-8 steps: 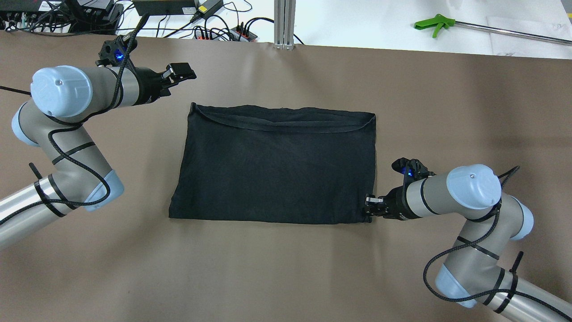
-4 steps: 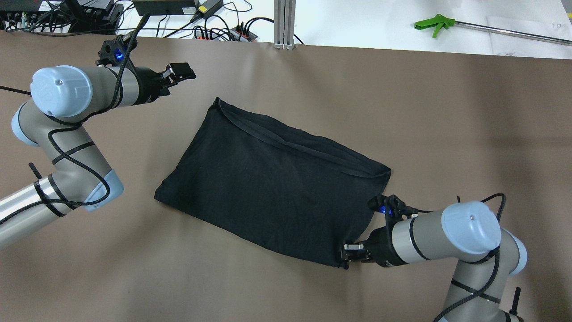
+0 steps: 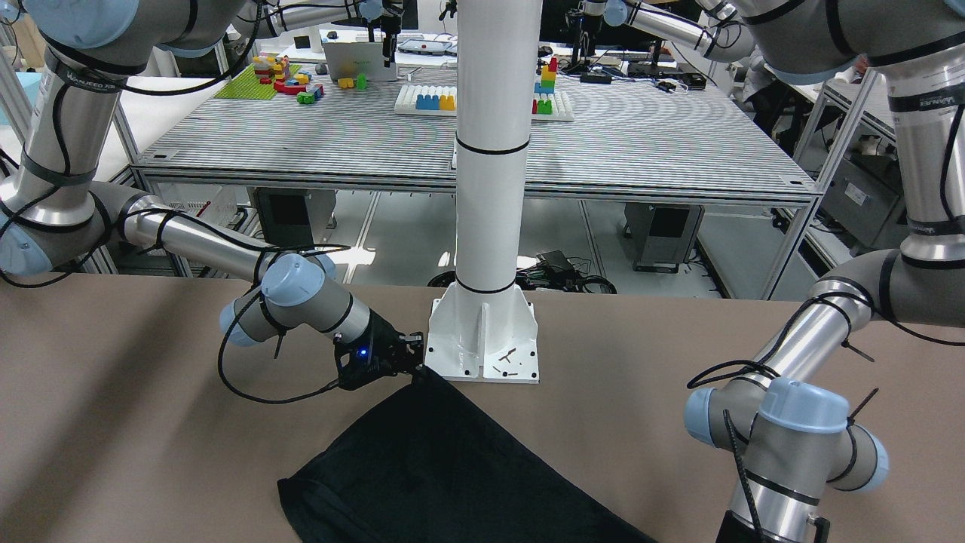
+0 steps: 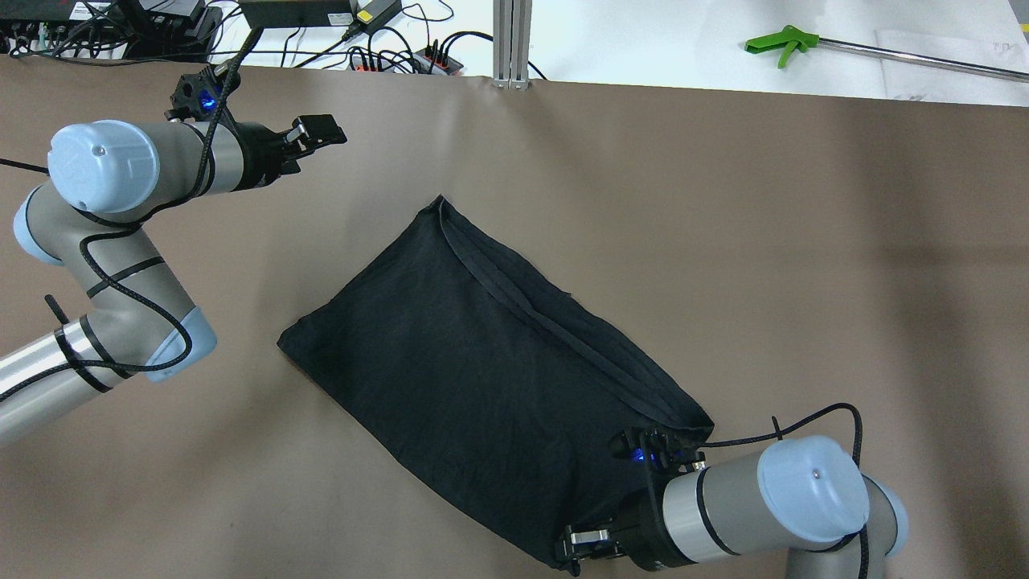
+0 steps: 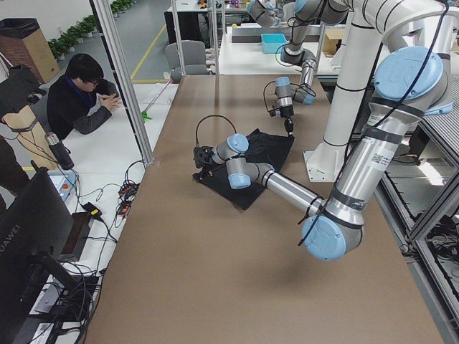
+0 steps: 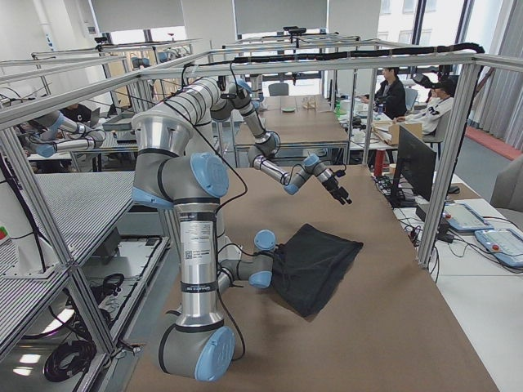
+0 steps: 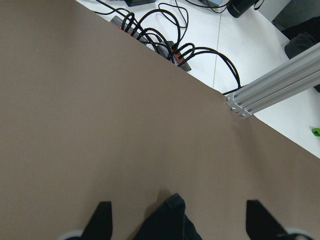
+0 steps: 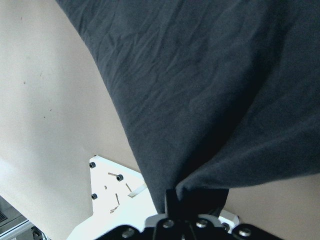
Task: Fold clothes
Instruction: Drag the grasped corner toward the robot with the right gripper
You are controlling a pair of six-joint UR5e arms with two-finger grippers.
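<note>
**Task item.** 1 black garment [image 4: 482, 378], folded to a rough rectangle, lies on the brown bench [image 4: 723, 241] with 1 corner held up by the right end effector. It sits askew to the bench edges. 1 corner points toward the far edge, left of centre. The opposite corner reaches the robot-side edge, slightly right of centre. A hem band runs along its right-hand long side. The fabric surface shows light creasing only.

**Right end effector** [image 4: 575, 551]. Closed on the garment's corner at the robot-side edge. The right wrist view shows the fabric gathered to a point and pinched between the fingers [image 8: 172, 197], with the cloth spreading away from the pinch. In the front-facing view this grip point is just beside the white pedestal base [image 3: 486, 339] bolted to the bench.

**Left end effector** [image 4: 317, 133]. Open and holding nothing. It hangs above bare bench toward the far-left corner, well apart from the garment. In the left wrist view its 2 fingers [image 7: 100, 220] stand wide apart, and the garment's far corner shows low in the view between them, untouched.

**Other items.** A green-handled tool [image 4: 784, 42] lies on the white surface past the far edge, toward the right. Power strips and cables [image 4: 402, 56] lie past the far edge, left of centre.
</note>
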